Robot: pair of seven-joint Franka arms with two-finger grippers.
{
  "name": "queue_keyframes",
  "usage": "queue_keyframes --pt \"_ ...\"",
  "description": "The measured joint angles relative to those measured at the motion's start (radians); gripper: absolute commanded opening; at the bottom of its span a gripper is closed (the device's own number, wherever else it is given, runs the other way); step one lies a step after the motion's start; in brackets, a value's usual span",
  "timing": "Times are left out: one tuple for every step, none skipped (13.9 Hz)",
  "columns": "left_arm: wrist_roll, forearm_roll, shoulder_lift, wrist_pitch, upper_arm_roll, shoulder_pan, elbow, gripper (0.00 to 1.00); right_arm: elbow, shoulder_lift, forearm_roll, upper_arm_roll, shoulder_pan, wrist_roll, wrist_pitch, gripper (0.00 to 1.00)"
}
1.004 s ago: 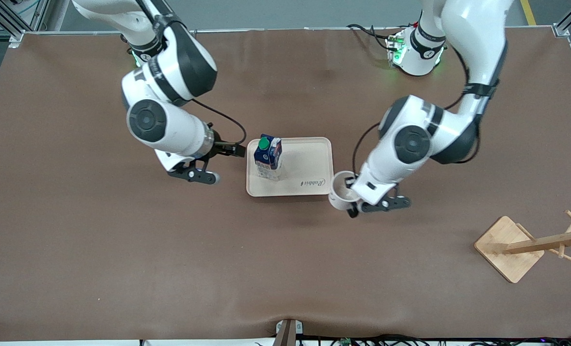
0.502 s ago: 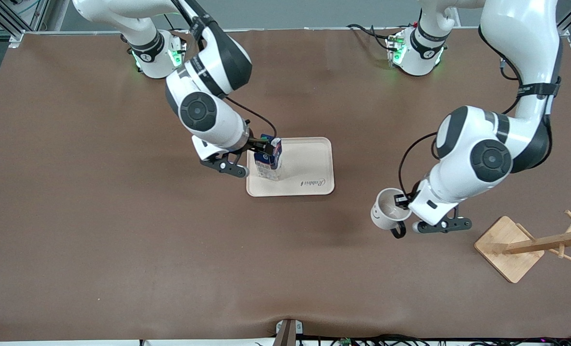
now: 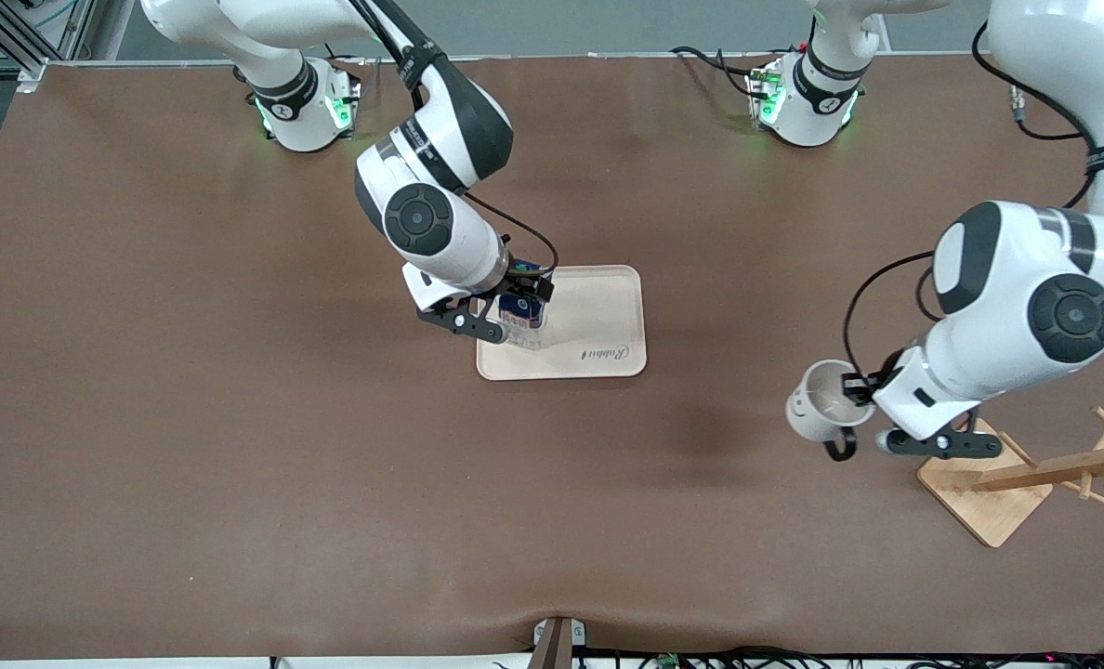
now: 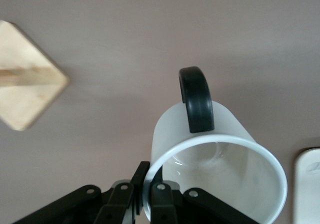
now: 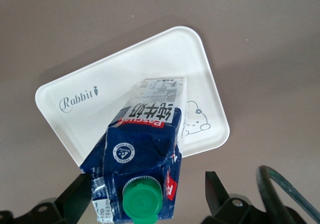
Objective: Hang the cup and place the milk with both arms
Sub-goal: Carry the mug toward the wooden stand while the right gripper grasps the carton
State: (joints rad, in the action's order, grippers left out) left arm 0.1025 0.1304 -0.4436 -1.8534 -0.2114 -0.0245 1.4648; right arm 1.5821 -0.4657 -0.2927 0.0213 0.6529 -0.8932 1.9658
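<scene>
The cup (image 3: 814,401), a white mug with a black loop handle (image 4: 196,98), hangs tilted in the air over bare table beside the wooden rack's base. My left gripper (image 3: 857,390) is shut on the cup's rim (image 4: 150,176), one finger inside and one outside. The milk (image 3: 521,311), a blue and white carton with a green cap (image 5: 142,200), stands on the white tray (image 3: 608,316) at the edge toward the right arm's end. My right gripper (image 3: 501,302) is open, its fingers (image 5: 216,184) on either side of the carton's top, not closed on it.
The wooden rack (image 3: 984,478) stands toward the left arm's end of the table, its post and pegs (image 3: 1086,463) reaching outward. Its square base (image 4: 25,83) shows in the left wrist view. The tray (image 5: 100,88) bears the word Rabbit.
The left arm has carried the cup from beside the tray over to the rack's base. The right gripper has moved from beside the tray to straddle the milk.
</scene>
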Motion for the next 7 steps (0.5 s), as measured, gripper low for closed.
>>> queue_keyframes --pt "-0.033 0.018 0.004 0.021 0.000 -0.011 -0.014 0.00 0.000 -0.001 0.000 0.000 0.001 0.000 0.000 1.00" --pt "-0.062 0.024 0.010 0.036 0.000 -0.021 -0.025 0.00 0.000 -0.002 0.000 -0.002 0.001 -0.001 0.000 1.00" --pt "-0.088 0.026 0.019 0.049 0.000 -0.031 -0.031 0.00 0.000 -0.003 0.000 -0.005 0.000 -0.001 0.000 1.00" --pt "-0.115 0.028 0.029 0.062 0.000 -0.040 -0.033 0.00 0.000 -0.003 0.000 -0.006 -0.001 -0.001 -0.001 1.00" --pt "-0.147 0.030 0.041 0.078 0.000 -0.054 -0.035 0.00 0.000 -0.003 0.000 -0.006 -0.001 -0.001 -0.002 1.00" --pt "-0.190 0.032 0.054 0.095 0.000 -0.076 -0.037 0.00 -0.001 -0.003 0.000 -0.007 -0.002 -0.001 -0.003 1.00" --pt "-0.241 0.032 0.068 0.108 0.000 -0.103 -0.038 0.00 -0.004 -0.003 0.000 -0.007 -0.002 -0.001 -0.011 1.00"
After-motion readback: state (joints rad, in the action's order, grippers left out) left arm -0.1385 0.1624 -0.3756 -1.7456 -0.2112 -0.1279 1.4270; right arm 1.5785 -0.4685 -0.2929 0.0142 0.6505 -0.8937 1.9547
